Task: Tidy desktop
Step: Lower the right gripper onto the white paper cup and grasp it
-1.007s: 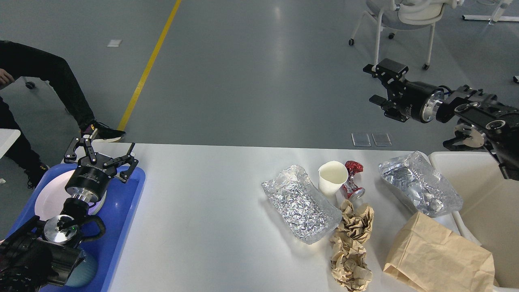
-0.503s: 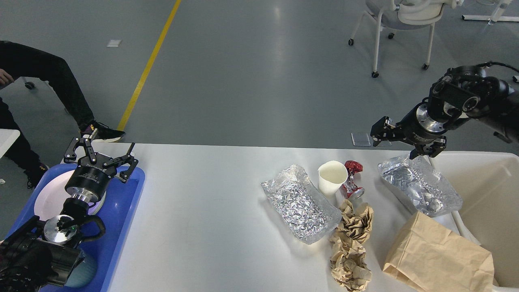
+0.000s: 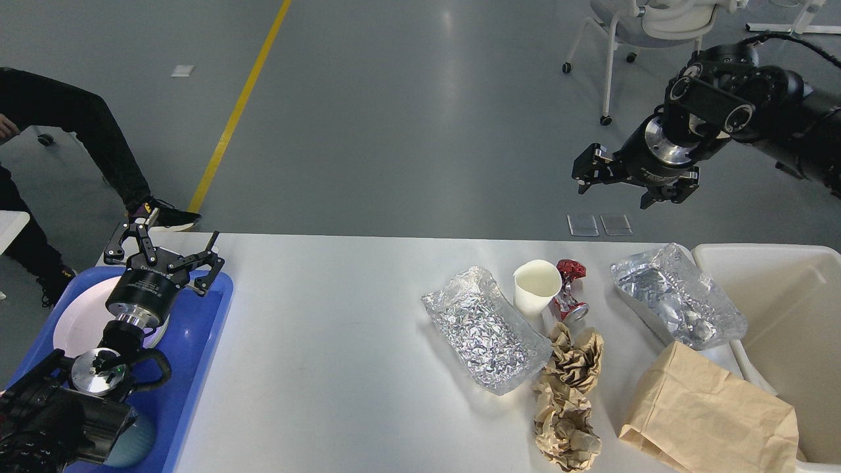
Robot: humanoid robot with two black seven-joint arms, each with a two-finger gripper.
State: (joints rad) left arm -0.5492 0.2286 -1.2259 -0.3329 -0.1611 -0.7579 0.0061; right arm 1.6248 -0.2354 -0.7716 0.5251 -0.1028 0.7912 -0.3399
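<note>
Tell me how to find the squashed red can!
Look at the right half of the white desktop, among the rubbish. The red can leans right beside the white paper cup, above the crumpled brown paper. It is the only red thing there.

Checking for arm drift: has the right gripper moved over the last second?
Yes. The right gripper swung low toward the white desktop, then rose and shifted left.

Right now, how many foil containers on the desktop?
2. One foil container sits left of the paper cup; the other lies beside the cream bin. None appear hidden.
</note>
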